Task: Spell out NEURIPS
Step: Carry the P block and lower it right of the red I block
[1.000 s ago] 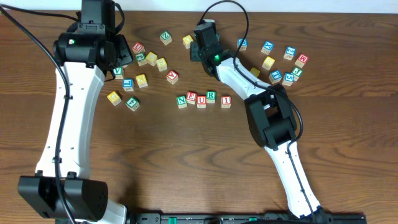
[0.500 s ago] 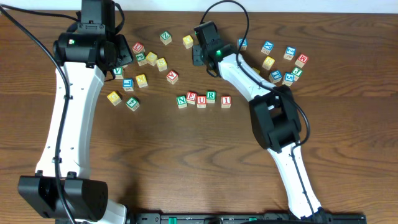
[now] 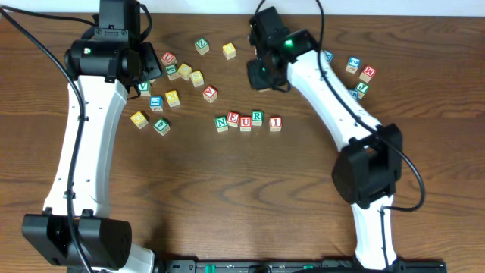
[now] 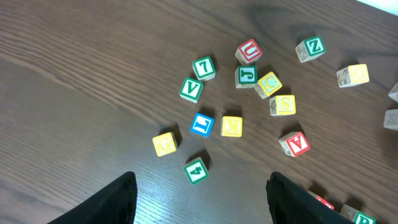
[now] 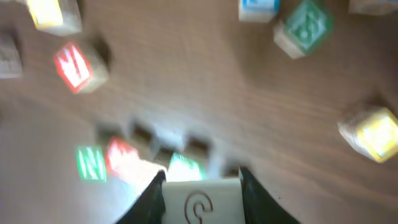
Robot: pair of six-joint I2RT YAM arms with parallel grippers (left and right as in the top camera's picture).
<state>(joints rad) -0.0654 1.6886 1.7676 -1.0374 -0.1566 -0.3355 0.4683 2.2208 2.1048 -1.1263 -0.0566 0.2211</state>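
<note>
N-E-U-R-I row (image 3: 247,120) sits mid-desk (image 3: 227,197). Its long axis runs left-right in the overhead view: N cube (image 3: 221,122) at the left-arm end, I cube (image 3: 275,122) at the right-arm end. Letter faces are up & read upright to that cam. It's not dead straight: E and R sit slightly toward the far edge, and I stands a hair apart from R. Right tool (image 3: 258,74) hangs just beyond the row on its far side, approx above the U/R stretch.

Overhead hides what that tool carries. The right wrist view, v. blurred, does show it. The fingers (image 5: 152,196) pinch a pale cube (image 5: 202,202) btwn them. A carved outline letter faces the cam, but I can't read which. Below it the row shows only as smears, w/ green N and red E readable.

Left tool (image 4: 200,183) has its jaws spread wide w/ nothing btwn them. It's above the loose pile on the left side: green 4 (image 4: 196,169), blue L (image 4: 202,124), yellow K (image 4: 231,126), red A (image 4: 295,144). In the overhead view the left arm (image 3: 83,114) covers that tool, so the spread shows only from the left wrist.
</note>
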